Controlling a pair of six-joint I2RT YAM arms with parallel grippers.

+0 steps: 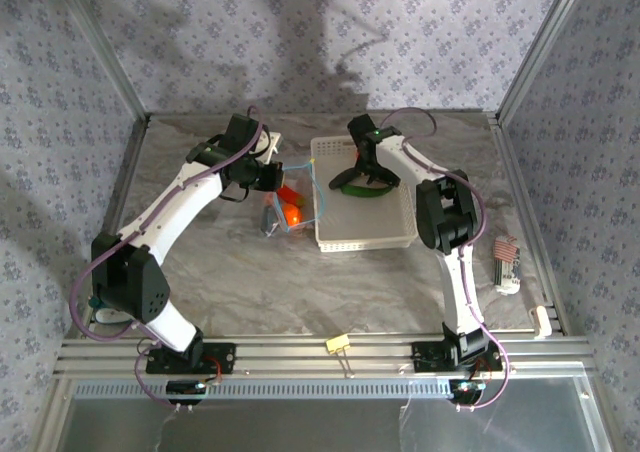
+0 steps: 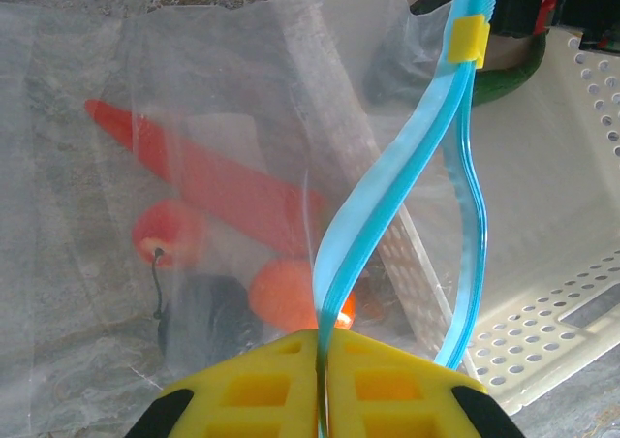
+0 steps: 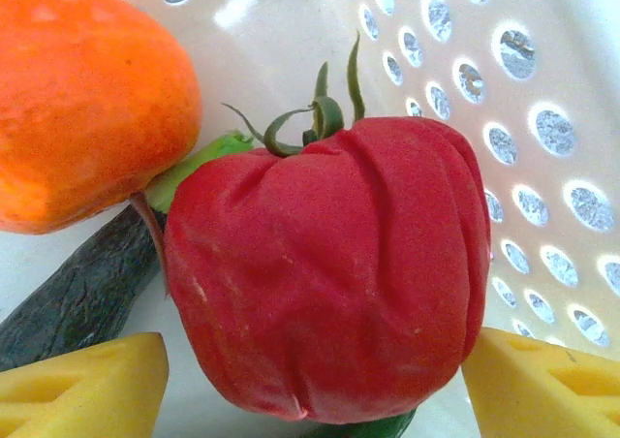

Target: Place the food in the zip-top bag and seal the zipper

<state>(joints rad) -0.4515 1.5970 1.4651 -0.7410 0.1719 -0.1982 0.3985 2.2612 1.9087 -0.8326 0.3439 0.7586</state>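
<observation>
My left gripper [image 2: 322, 360] is shut on the light blue zipper [image 2: 387, 196] of the clear zip-top bag [image 1: 288, 210], which lies just left of the white basket [image 1: 365, 237]. Through the plastic I see the orange carrot [image 2: 223, 181], two small orange fruits [image 2: 286, 293] and a dark piece [image 2: 208, 312]. A yellow slider [image 2: 469, 39] sits at the zipper's far end. My right gripper [image 3: 315, 380] is down in the basket, open, with a yellow finger [image 3: 77, 385] on each side of the red tomato [image 3: 329, 273]. An orange fruit [image 3: 87, 99] and the dark green cucumber [image 3: 77, 297] lie beside it.
The basket's perforated wall [image 3: 542, 128] stands close behind the tomato. A small yellow clip [image 1: 337, 344] lies on the front rail. A striped brush-like object [image 1: 507, 262] rests at the table's right edge. Metal frame posts border both sides.
</observation>
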